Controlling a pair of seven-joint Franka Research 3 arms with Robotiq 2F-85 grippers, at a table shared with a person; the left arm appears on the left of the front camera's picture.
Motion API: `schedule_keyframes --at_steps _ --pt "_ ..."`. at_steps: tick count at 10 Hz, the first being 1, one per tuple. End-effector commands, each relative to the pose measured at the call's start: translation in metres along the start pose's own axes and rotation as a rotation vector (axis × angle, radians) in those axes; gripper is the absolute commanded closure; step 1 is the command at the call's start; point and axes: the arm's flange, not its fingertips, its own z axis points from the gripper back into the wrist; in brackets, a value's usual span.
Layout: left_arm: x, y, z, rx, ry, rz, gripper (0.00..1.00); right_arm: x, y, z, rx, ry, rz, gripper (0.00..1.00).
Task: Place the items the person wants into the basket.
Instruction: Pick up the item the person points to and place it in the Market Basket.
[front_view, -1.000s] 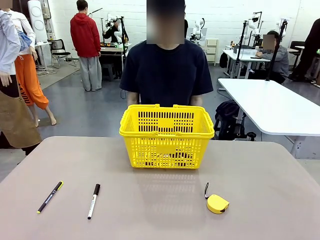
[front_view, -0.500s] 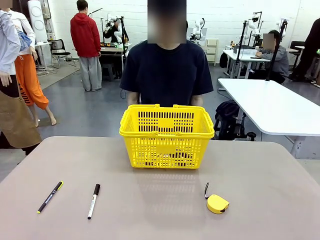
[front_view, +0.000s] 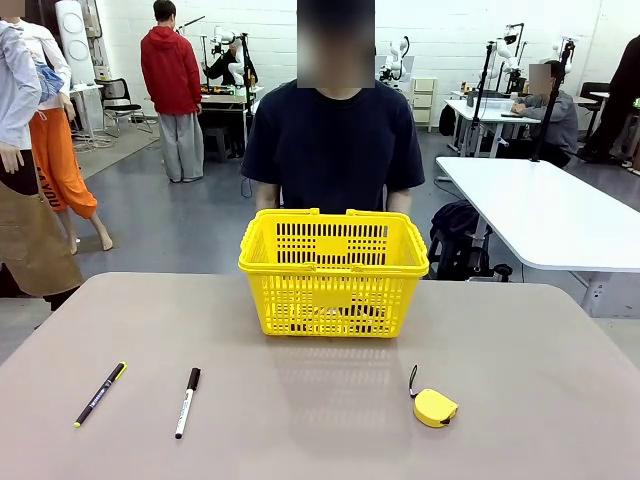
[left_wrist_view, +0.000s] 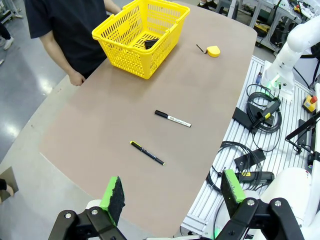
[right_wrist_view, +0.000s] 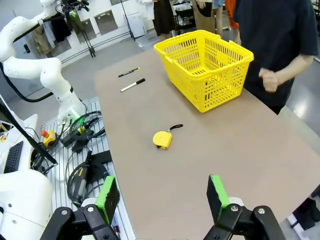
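Both of my tools are released, and nothing is held in either. The left tool (left_wrist_view: 172, 189) and the right tool (right_wrist_view: 162, 194) hang above the near edge of the bench with their green pads spread wide.

The small yellow tape measure with a black strap (right_wrist_view: 162, 139) lies straight ahead of the right tool, alone on the bench. The bright yellow plastic lattice basket (right_wrist_view: 215, 92) stands well beyond it, in front of the person in the dark navy T-shirt (front_view: 335, 140). Something dark (left_wrist_view: 150, 44) lies on the basket floor, but I cannot tell what it is.

I judge the main risk to be picking the wrong thing. A black pen and a white pen with a black cap lie ahead of the left tool and are as easy to reach as the tape measure. The person's hand (right_wrist_view: 270, 80) is curled at their side and is not pointing at anything.

The tape measure's rounded body could slip out from between the pads. Its loose strap could catch in the basket's slots. The basket looks light, so a knock on its rim might push it toward the person.

The bench (front_view: 320, 440) is smooth, matte and tan, with rounded corners. Cables lie coiled below the tools on a ribbed metal plate. Beyond the bench is an open lab with a grey floor, white tables and other people working.
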Motion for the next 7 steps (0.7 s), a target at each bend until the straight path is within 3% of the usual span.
schedule_keyframes --at_steps 1,7 --pt "-0.0008 -0.0008 0.0007 -0.010 -0.015 -0.021 0.00 0.0002 -0.0011 0.0047 0.012 -0.007 0.012 0.07" --pt "-0.0008 -0.0008 0.0007 -0.010 -0.015 -0.021 0.00 0.0002 -0.0011 0.0047 0.012 -0.007 0.012 0.07"
